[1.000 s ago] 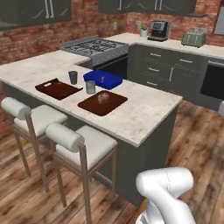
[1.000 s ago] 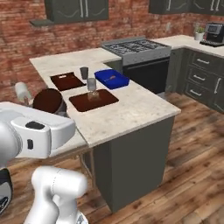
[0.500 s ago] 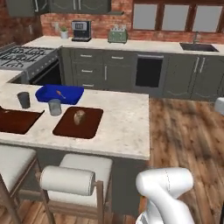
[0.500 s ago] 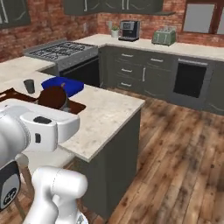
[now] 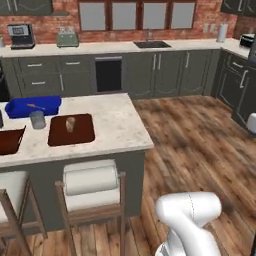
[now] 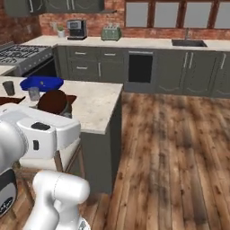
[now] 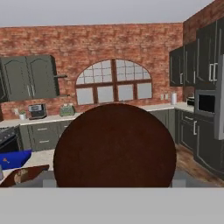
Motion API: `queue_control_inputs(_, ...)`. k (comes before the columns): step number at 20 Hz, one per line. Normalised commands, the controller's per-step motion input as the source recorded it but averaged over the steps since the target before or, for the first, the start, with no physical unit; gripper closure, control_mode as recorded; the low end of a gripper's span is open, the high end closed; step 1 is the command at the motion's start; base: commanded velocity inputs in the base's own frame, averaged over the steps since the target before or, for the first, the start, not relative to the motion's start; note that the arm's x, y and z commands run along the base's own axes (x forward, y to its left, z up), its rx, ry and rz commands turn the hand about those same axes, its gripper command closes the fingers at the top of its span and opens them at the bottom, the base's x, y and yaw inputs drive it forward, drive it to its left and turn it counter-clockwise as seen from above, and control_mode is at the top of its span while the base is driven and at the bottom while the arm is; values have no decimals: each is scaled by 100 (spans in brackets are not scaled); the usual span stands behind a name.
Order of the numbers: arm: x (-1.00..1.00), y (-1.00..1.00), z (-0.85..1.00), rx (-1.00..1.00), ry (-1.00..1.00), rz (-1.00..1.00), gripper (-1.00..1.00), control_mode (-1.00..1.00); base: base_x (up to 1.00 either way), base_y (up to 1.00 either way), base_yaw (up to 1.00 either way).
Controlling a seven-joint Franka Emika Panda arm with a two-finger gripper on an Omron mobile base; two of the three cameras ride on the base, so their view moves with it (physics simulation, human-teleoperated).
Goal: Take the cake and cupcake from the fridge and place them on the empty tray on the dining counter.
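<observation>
One round cake [image 7: 114, 144] stands closest in the hand view, a smooth dark brown disc that covers the middle of that picture. The gripper [image 6: 63, 108] is spread wide around it, and a pale grey finger [image 7: 49, 179] shows at each lower side of it. From the right base view the same cake is a brown dome above the white arm, in front of the dining counter [image 5: 120, 125] and not resting on it. The left base view gives the counter more plainly: a pale speckled stone top on a dark grey base, with a white-cushioned stool [image 5: 91, 179] below its edge. On the top lies the flat reddish-brown tray [image 5: 82, 135] with a low rim, and a small pale thing on it is too small to name. Just beside the tray stands a grey cup [image 5: 37, 120], behind that a bright blue tray [image 5: 20, 107], and a second brown tray [image 5: 9, 141] is cut by the left edge. Farther back, over a plank floor [image 5: 200, 145], run dark cabinets with a sink [image 5: 151, 44]. The right base view adds the stove [image 6: 18, 53], and the hand view an arched window [image 7: 114, 83] in red brick. Compared with half a second ago both base pictures have swung as a whole, so the camera turned; the things on the counter keep their order.
</observation>
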Motion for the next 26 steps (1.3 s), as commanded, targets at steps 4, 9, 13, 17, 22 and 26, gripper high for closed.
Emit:
queue_control_inputs(4,0,0,0,0,0,0,100,100,-100,100,-2)
queue_control_inputs(9,0,0,0,0,0,0,100,100,-73,100,0)
queue_control_inputs(13,0,0,0,0,0,0,100,100,46,100,0)
queue_control_inputs(17,0,0,0,0,0,0,100,100,100,100,6)
queue_control_inputs(22,0,0,0,0,0,0,100,100,100,93,8)
queue_control_inputs(26,0,0,0,0,0,0,100,100,89,36,20)
